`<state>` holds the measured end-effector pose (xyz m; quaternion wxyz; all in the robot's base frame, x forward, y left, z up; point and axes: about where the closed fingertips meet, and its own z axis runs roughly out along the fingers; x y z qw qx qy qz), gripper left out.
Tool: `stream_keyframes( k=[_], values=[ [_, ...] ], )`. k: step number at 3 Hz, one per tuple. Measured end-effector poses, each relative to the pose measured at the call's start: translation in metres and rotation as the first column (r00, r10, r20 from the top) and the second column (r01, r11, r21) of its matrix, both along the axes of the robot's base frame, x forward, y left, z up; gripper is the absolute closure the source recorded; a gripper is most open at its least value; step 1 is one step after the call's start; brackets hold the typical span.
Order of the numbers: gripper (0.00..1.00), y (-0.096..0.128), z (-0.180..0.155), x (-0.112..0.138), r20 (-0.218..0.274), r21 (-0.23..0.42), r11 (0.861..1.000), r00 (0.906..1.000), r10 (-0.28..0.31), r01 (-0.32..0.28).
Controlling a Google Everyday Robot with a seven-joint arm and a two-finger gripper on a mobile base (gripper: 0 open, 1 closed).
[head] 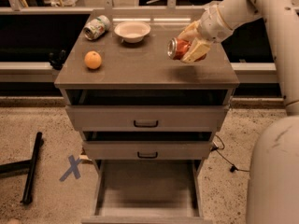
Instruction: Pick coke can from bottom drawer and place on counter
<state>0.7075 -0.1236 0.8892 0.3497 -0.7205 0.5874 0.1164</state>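
My gripper point(190, 45) is shut on the red coke can point(177, 48) and holds it tilted on its side, silver end facing left, above the right part of the counter point(140, 69). The arm reaches in from the upper right. The bottom drawer point(147, 190) is pulled out below, and its flat floor is bare.
On the counter stand an orange point(93, 59) at the left, a green-and-white can point(96, 27) lying at the back left and a white bowl point(132, 31) at the back middle. The two upper drawers point(145, 118) are slightly open. A black bar point(32, 167) and a blue X point(72, 168) are on the floor at the left.
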Motion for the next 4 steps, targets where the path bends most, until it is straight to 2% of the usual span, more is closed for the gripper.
stream_keyframes(
  k=[1,2,4],
  values=[
    [1.0,0.008,-0.008,0.001,-0.049,-0.035,0.999,0.9988,0.009,-0.011],
    [0.82,0.008,-0.015,0.009,-0.061,-0.104,0.995,0.998,-0.016,0.01],
    [0.36,-0.002,-0.028,0.021,-0.052,-0.231,0.972,0.9966,-0.063,0.049]
  ],
)
